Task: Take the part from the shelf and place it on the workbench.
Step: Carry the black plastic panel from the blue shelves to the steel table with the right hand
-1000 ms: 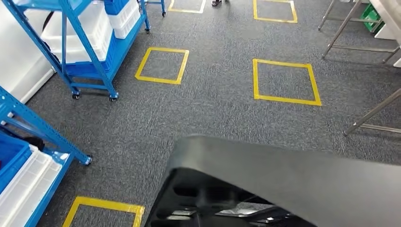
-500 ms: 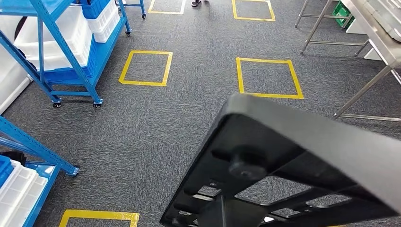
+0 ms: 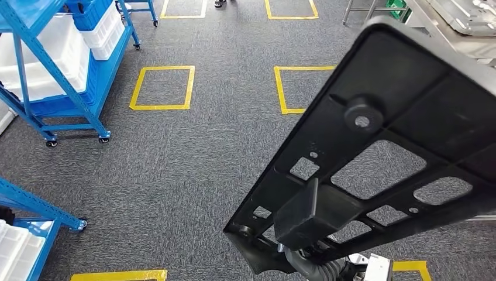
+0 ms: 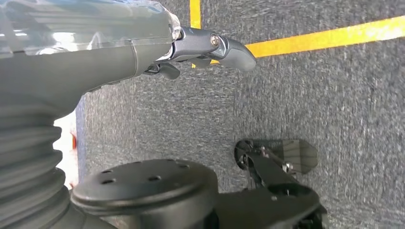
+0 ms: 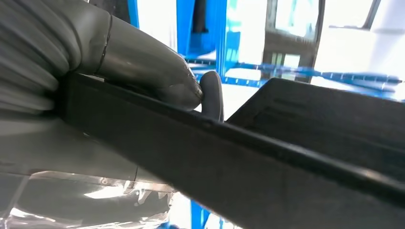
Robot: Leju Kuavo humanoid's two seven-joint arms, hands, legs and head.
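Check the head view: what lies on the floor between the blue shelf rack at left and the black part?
Bare grey carpet marked by a yellow tape square; nothing stands between the blue shelf rack and the black part, seen in the head view.

No text, label, brand, number or sign can be read on anything in these views.
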